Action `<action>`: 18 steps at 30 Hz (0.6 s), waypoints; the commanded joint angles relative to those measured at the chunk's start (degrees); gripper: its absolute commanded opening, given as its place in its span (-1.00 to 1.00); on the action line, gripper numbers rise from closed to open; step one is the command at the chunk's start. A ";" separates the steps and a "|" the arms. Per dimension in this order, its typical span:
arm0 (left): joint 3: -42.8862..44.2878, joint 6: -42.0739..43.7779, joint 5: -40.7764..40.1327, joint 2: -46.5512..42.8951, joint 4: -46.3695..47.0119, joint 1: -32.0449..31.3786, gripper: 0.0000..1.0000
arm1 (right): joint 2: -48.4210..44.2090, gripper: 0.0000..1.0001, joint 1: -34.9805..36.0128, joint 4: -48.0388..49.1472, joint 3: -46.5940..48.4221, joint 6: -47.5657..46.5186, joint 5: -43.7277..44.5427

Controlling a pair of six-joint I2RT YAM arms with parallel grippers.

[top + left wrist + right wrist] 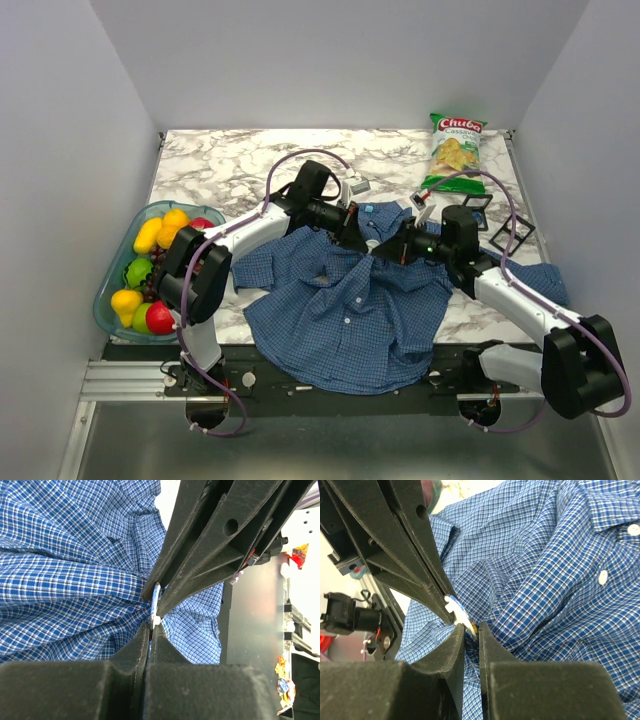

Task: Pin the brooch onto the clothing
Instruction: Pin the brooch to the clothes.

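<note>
The clothing (pixel 340 320), a blue checked shirt, lies spread across the table's near middle. Both grippers meet above its upper chest. The brooch (pixel 155 602) is a thin white-and-blue disc seen edge-on, and the top view shows a small white sliver of it. My left gripper (pixel 150 626) is shut on one edge of the brooch. My right gripper (pixel 471 630) is shut on a raised fold of the clothing (pixel 560 580), with the other end of the brooch (pixel 456 609) tucked in at its tips. In the top view the left gripper (pixel 360 240) and right gripper (pixel 380 247) sit tip to tip.
A teal bowl (pixel 110 290) of plastic fruit stands at the left edge. A green chip bag (pixel 455 150) lies at the back right, with black wire frames (pixel 510 232) beside it. A small white object (pixel 355 185) sits behind the left wrist.
</note>
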 commanded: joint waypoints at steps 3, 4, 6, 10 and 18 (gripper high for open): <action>-0.02 -1.08 5.15 0.23 -2.10 -1.56 -1.00 | -2.53 -0.76 -1.27 3.10 -0.82 0.60 10.81; -0.01 -1.00 5.24 0.23 -2.01 -1.56 -1.00 | -2.79 -0.76 -1.27 3.10 -0.91 0.77 10.89; -0.10 -1.00 4.80 0.05 -2.01 -1.56 -1.00 | -3.06 -0.76 -1.36 3.01 -1.26 0.86 11.42; -0.19 -1.70 4.01 -0.04 -1.75 -0.68 -1.00 | -4.81 -0.76 -1.80 3.01 -1.88 1.30 12.39; -0.45 -2.93 2.07 0.23 -1.30 0.20 -1.00 | -7.80 -0.76 -2.41 2.22 -2.67 1.57 14.15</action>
